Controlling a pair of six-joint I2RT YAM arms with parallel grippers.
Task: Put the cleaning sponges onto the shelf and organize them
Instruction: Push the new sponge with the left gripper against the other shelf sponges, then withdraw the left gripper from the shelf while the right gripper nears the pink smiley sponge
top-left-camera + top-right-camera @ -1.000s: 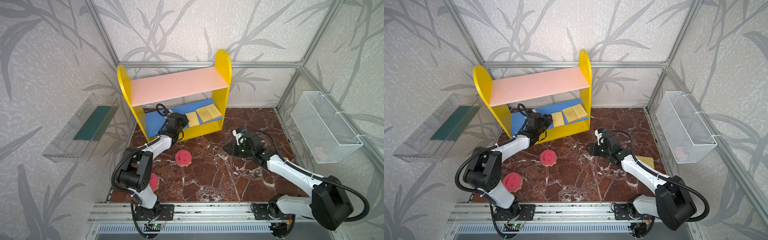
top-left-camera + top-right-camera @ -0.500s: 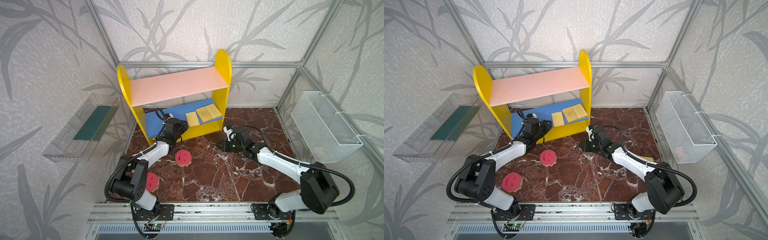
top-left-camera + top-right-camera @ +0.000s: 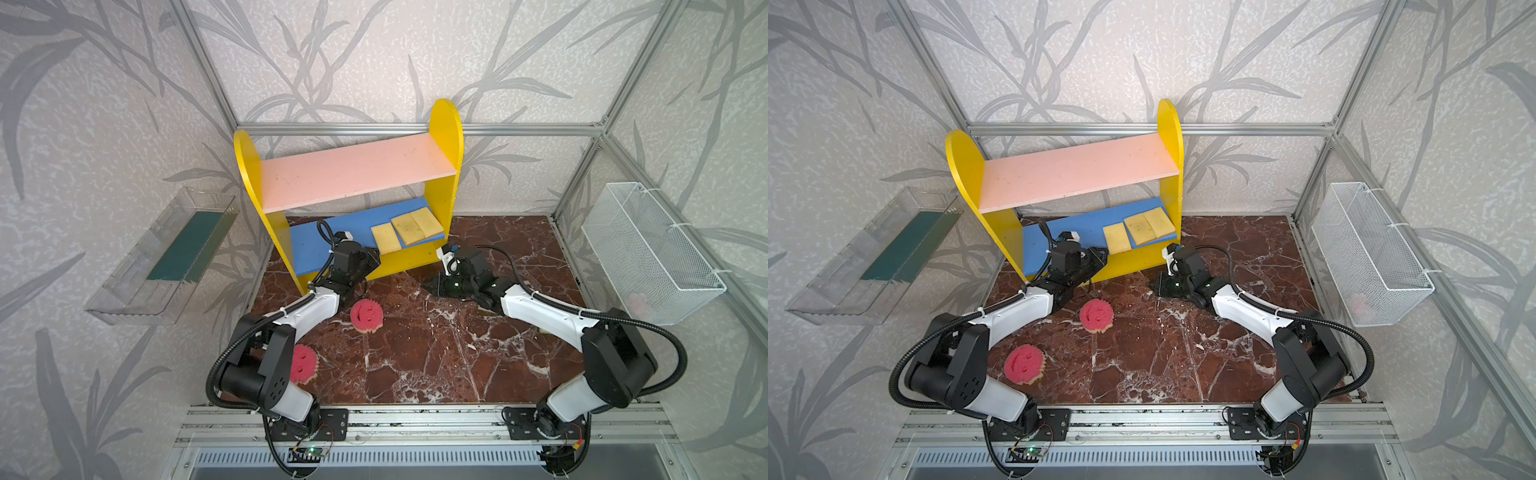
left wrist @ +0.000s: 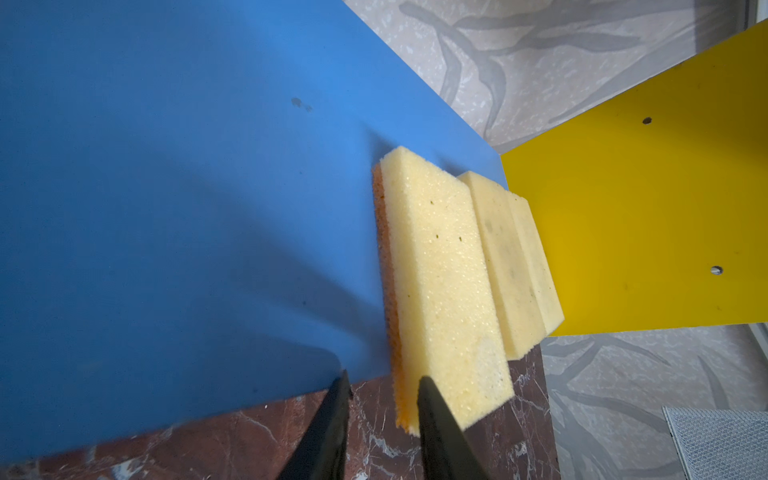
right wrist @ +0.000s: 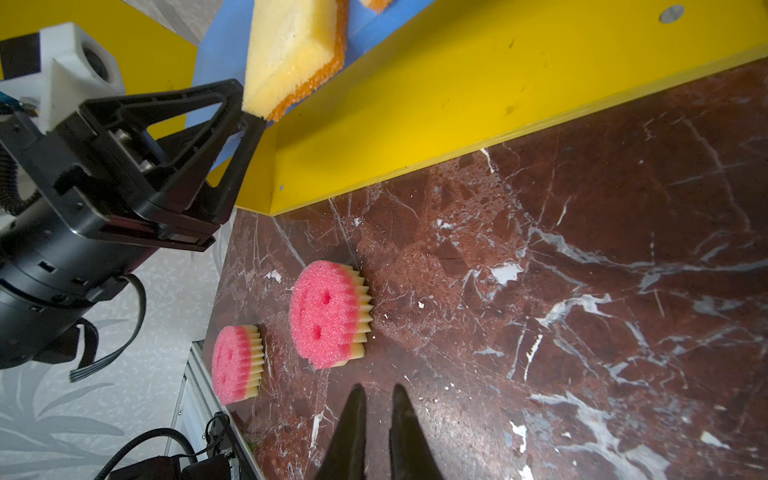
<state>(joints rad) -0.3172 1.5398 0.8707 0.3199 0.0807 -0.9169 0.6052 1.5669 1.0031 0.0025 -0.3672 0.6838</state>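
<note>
A: Where do the sponges sit?

B: Three pale yellow ones lie in a row on the blue middle board (image 3: 332,232) of the shelf (image 3: 249,166), toward its right end: the leftmost sponge (image 3: 387,237), the middle sponge (image 3: 408,228) and the rightmost sponge (image 3: 429,222), which sits just beside the right side panel. Two round pink ones lie on the marble floor (image 3: 436,353): the farther pink sponge (image 3: 365,316) near the shelf's base, the nearer pink sponge (image 3: 304,364) by the left arm's base.

A: And the left gripper (image 4: 380,409)?

B: At the front edge of the blue board. The jaws stand a little apart at the overhanging near corner of the leftmost sponge; one finger (image 4: 436,419) lies over its near face, the other beside its orange underside. Whether they actually pinch it I cannot tell.

A: The right gripper (image 5: 377,409)?

B: Low over bare floor, right of the farther pink sponge, jaws nearly pressed together with a thin slit between and nothing in them.

A: Anything in the way?

B: The pink top board (image 3: 353,174) overhangs the blue one. A clear tray (image 3: 124,291) hangs on the left wall, a white wire basket (image 3: 665,249) on the right, both well apart from the shelf.
</note>
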